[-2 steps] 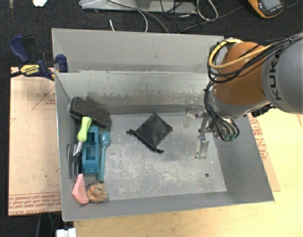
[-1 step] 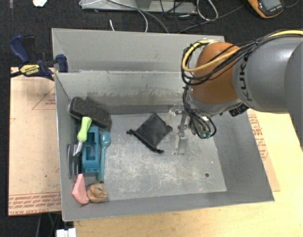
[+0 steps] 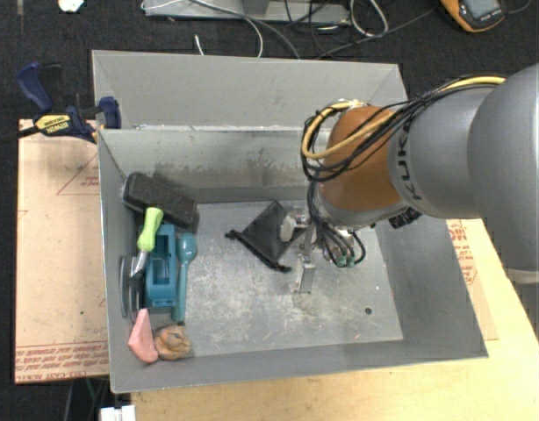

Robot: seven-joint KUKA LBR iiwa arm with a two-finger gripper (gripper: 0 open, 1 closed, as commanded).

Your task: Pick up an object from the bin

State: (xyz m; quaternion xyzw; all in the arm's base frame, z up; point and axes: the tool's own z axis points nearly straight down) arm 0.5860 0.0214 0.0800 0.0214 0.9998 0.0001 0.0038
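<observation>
You're hovering the gripper (image 3: pixel 302 279) just right of the black flat piece (image 3: pixel 263 235); nothing is picked yet, and I cannot tell its opening.

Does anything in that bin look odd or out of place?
Nothing looks spilled or broken. Most things crowd the bin along its left wall: a dark grey block, a blue tool, a pink piece. Only a black flat piece lies apart mid-bin, askew, beside the gripper.

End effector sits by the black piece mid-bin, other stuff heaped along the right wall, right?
No: the heap lies along the left wall, not the right, per the camera view. The end effector is by the black piece mid-bin.
</observation>
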